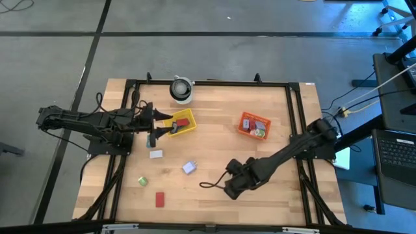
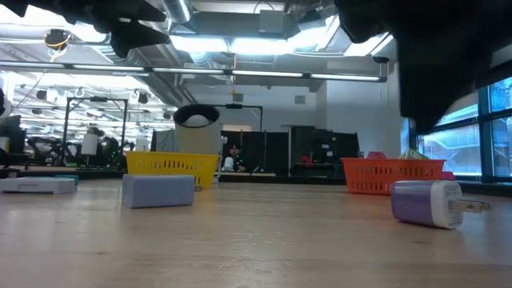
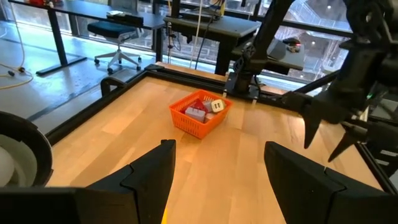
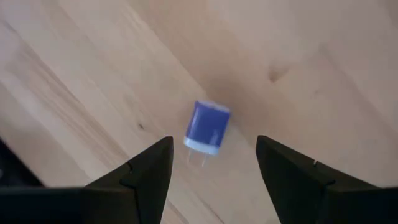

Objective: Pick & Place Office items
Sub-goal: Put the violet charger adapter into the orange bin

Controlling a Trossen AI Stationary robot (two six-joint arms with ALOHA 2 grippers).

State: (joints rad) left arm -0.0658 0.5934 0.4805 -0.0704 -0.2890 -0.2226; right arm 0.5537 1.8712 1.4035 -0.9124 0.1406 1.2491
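Above a lavender plastic plug adapter [image 4: 208, 127] on the wooden table [image 4: 311, 56], right gripper [image 4: 214, 163], fingers spread, empty.

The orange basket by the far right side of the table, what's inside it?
The orange basket holds a few small items: a reddish block and a white piece with dark dots. The overhead view adds something green. Whatever lies underneath them is covered.

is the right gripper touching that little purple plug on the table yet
Apart. The right wrist view shows the purple plug lying on bare wood beyond the open right gripper, with clear table between it and both fingers.
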